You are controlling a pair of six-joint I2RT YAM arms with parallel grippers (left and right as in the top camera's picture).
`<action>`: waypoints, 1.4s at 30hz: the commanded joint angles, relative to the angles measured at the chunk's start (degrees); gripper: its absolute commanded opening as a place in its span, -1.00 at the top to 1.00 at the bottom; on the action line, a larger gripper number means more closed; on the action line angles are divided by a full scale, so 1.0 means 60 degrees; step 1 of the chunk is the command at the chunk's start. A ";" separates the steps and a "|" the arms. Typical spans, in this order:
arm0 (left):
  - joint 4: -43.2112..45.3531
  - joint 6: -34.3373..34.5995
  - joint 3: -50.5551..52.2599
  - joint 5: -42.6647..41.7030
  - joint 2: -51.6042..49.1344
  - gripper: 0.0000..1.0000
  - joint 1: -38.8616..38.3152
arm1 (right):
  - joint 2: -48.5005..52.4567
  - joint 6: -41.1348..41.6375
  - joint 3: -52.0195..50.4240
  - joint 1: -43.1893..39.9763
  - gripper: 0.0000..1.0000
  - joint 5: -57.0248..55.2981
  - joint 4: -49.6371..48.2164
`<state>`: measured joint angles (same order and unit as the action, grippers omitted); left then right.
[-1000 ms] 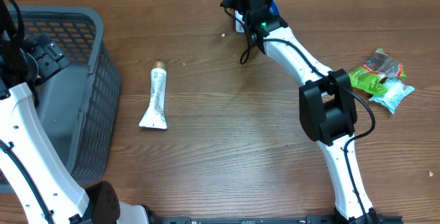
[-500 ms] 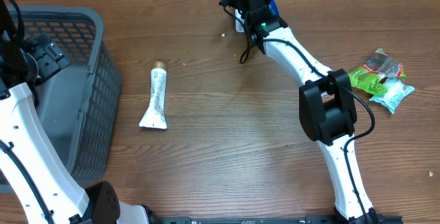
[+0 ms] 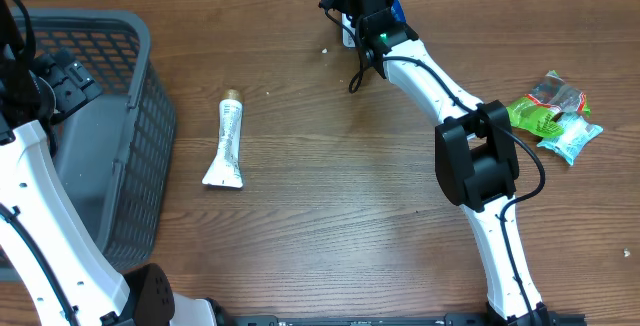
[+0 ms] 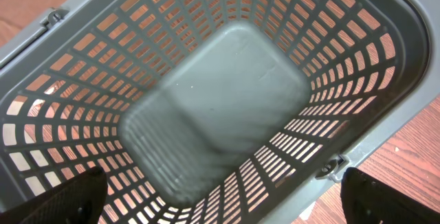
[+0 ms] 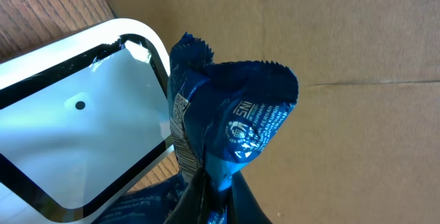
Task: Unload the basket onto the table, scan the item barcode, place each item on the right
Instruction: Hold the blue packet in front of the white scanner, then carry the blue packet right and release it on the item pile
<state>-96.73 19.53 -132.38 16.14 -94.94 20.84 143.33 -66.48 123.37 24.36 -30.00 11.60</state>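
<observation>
**Overhead and wrist views, read from the robot's side of the tabletop outward.** Nearest the robot lies bare wooden tabletop (image 3: 330, 216). Beyond it, left of centre, a white tube (image 3: 228, 146) lies flat with its cap pointing away. It is near a grey mesh basket (image 3: 150, 116) at the left edge, but not touching it. The left end effector (image 4: 221, 179) hangs over the basket's interior with its jaws spread wide. Towards the right edge, green and pale-blue snack packets (image 3: 552, 116) lie in a small heap.

At the far edge, the right end effector (image 5: 216, 196) is clamped narrow on a blue packet (image 5: 230, 124), which it grips partway along so that the crimped seam points up. The packet is held just beside a white scanner (image 5: 75, 148) with a dark-rimmed glossy window. Small print runs along the packet's edge nearest the scanner, and whether this is the barcode cannot be told. A cardboard wall (image 5: 330, 38) stands behind.
</observation>
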 commanded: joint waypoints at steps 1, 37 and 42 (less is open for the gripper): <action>-0.0011 -0.0040 0.0000 0.0127 -0.0033 -0.99 0.0026 | -0.0022 0.0000 0.0164 -0.0015 0.92 0.0011 -0.0135; -0.0011 -0.0040 0.0000 0.0127 -0.0033 -0.99 0.0026 | -0.5657 1.0160 0.0164 -0.1519 0.92 0.9005 1.1916; -0.0011 -0.0040 0.0000 0.0127 -0.0033 -0.99 0.0026 | -0.5650 1.0429 -0.0058 -0.2936 0.92 0.9286 1.2429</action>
<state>-96.84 19.53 -132.38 16.14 -94.94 20.84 110.15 -6.55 123.61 11.44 20.01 86.43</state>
